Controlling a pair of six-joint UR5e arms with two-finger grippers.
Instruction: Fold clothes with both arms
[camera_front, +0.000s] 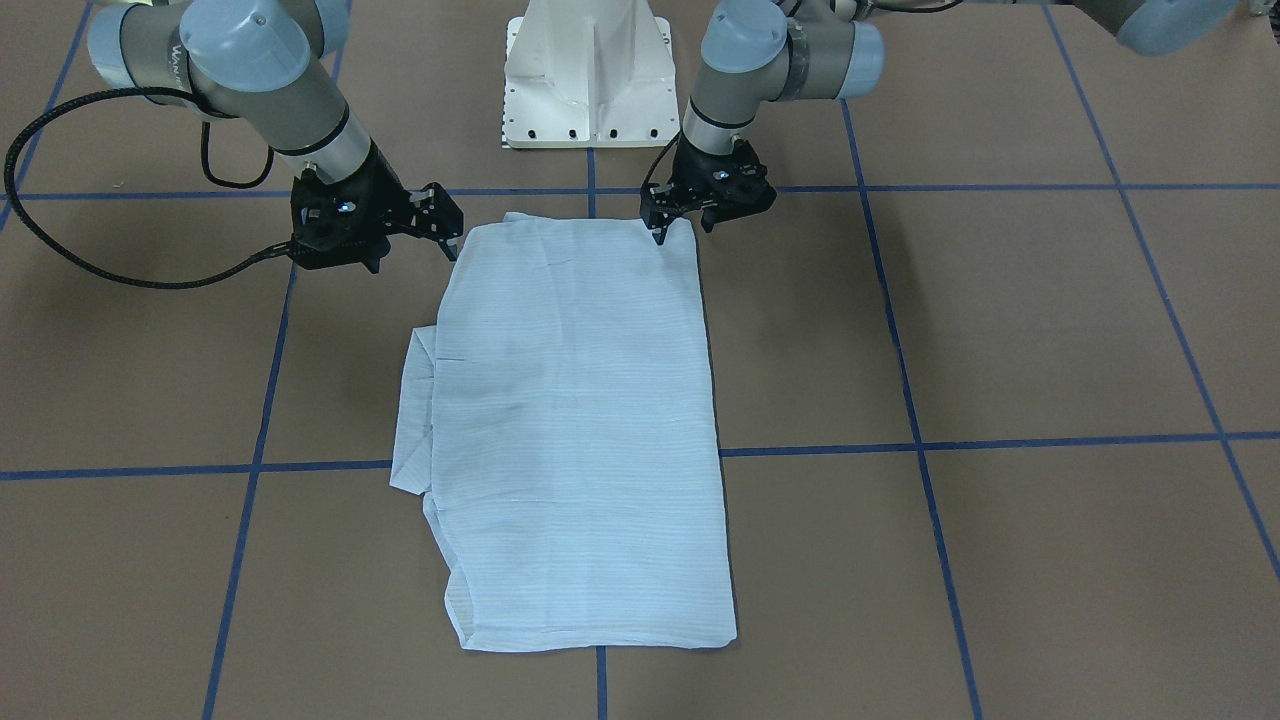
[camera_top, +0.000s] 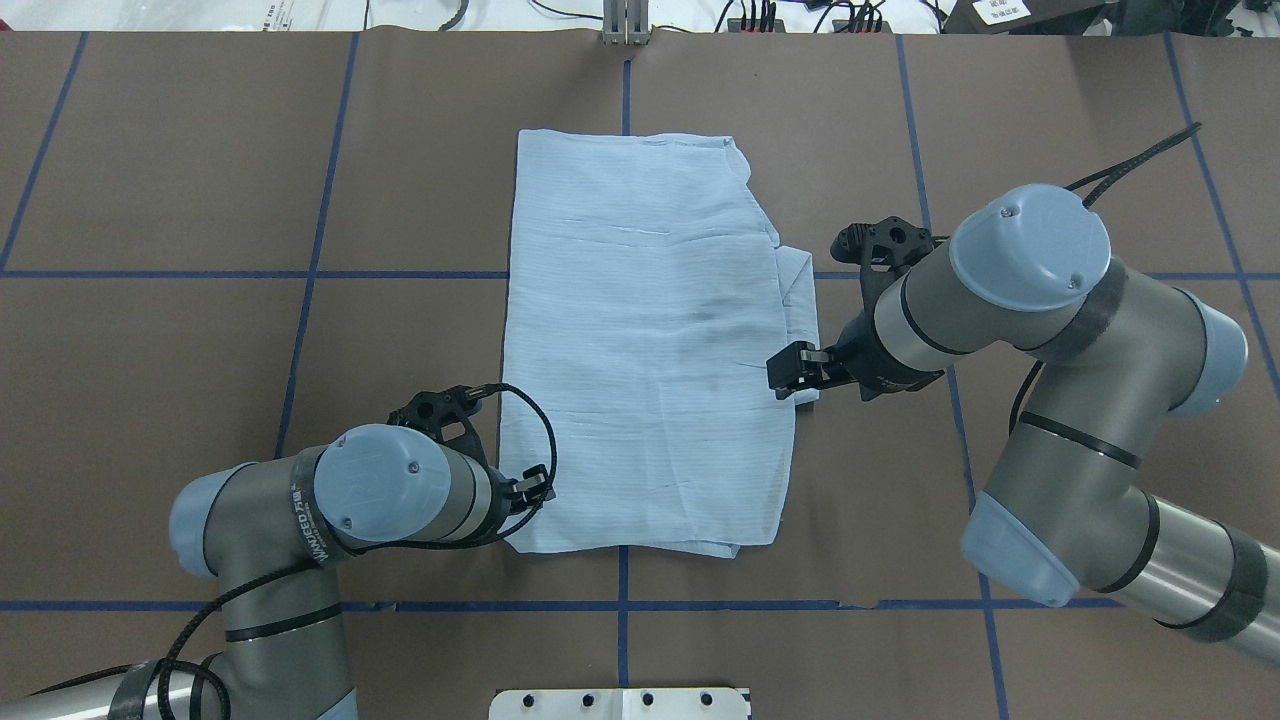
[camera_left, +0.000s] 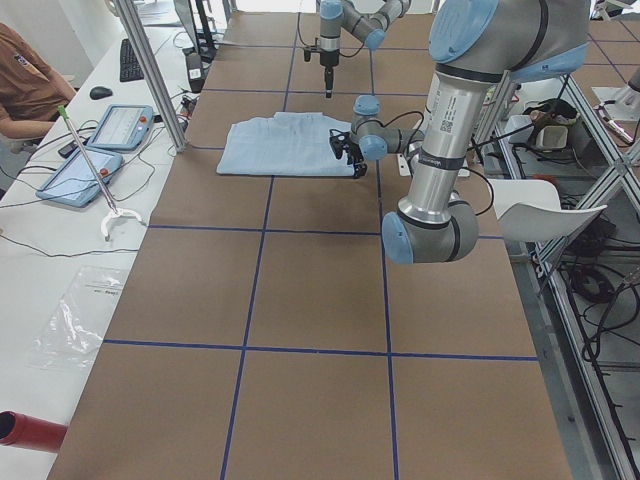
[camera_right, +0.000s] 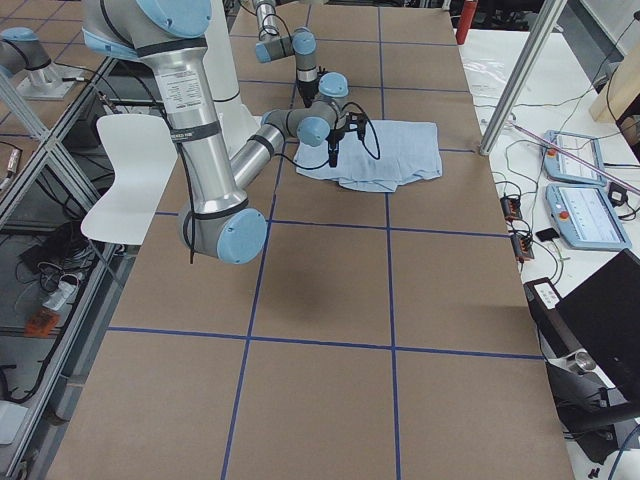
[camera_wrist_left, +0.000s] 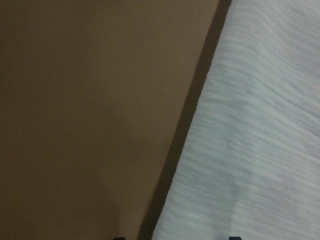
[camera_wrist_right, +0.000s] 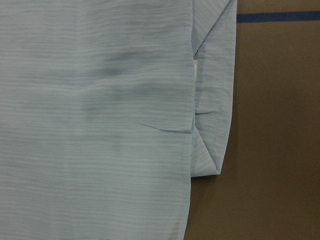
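The light blue striped shirt (camera_front: 580, 420) lies flat on the brown surface (camera_front: 1000, 330), folded into a long rectangle that runs away from the robot; along its edge on the robot's right a folded flap (camera_front: 415, 410) of the same cloth pokes out from underneath. The left tool (camera_front: 686, 228) sits low at the shirt's corner nearest the robot on its left side; its fingers are apart, and in the left wrist view the shirt's edge runs between the two tips, cloth on one side and bare surface on the other. The right tool (camera_front: 450, 222) hangs tilted above the opposite long edge, clear of the cloth; its fingers look parted with nothing between them, and its wrist camera looks down on that edge and the flap. Blue tape lines (camera_front: 1000, 440) cross under the shirt.
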